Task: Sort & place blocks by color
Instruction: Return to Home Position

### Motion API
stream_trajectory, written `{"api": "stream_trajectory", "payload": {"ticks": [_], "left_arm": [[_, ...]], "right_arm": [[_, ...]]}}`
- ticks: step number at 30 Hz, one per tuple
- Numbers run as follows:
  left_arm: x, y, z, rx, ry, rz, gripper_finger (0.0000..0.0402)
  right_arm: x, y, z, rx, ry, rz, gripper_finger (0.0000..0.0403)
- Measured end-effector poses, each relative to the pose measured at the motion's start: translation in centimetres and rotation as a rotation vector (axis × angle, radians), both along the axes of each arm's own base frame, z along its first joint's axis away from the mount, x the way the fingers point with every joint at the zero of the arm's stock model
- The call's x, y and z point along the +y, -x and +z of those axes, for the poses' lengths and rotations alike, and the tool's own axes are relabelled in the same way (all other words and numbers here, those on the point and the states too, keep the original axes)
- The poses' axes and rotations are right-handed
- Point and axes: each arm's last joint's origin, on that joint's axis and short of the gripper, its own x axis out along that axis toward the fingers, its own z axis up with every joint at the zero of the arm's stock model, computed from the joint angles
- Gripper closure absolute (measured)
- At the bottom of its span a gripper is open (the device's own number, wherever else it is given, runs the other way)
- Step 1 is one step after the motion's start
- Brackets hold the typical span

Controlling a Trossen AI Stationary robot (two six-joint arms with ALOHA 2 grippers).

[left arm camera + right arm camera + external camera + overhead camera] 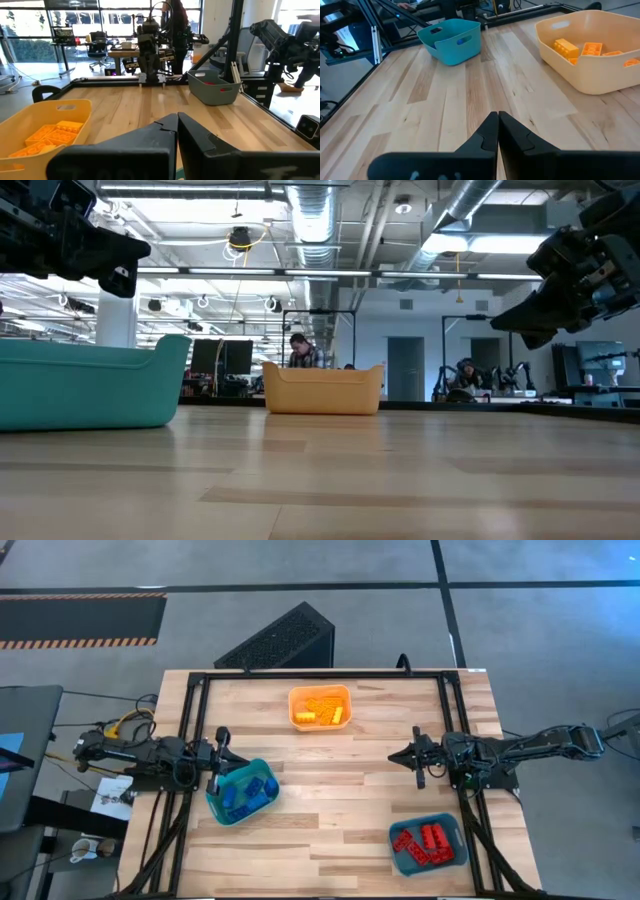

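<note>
The left end effector [177,119] has its two fingers pressed together with nothing between them. It hangs above the desk [340,790], just beside the rim of the teal bin [214,802] on its own side, which looks to me like a parked pose rather than a reach. The right end effector [498,116] is in the same condition: fingers closed on nothing, raised off the wood on the desk's right side, pointing inward across the bare middle. I judge that neither needs to be spread, since I see no loose piece on the planks for either to pick up. Moving outward, the blue blocks [245,792] lie heaped in the teal bin next to the left arm. The yellow blocks [322,712] sit in the orange bin [293,708] at the far edge, between the two arms. The red blocks [428,842] fill a second teal bin [395,838] toward the corner on the right arm's side. Each colour has its own bin, and the bins are set well apart, probably so an arm can drop into one without crowding another. The sorting looks finished to me, and the tucked arms fit a rest position.
</note>
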Motion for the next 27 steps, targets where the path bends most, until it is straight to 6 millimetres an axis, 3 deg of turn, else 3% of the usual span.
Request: {"api": "stream_trajectory", "payload": {"ticks": [14,27], "left_arm": [[0.0,0.0,0.0,0.001,0.0,-0.001,0.0401],[0.0,0.0,0.0,0.002,-0.001,-0.002,0.0401]], "right_arm": [[-0.2,1.1,-0.6,0.078,-0.005,-0.011,0.0369],[-0.3,2.8,2.3,-0.265,0.005,-0.022,0.0369]]}}
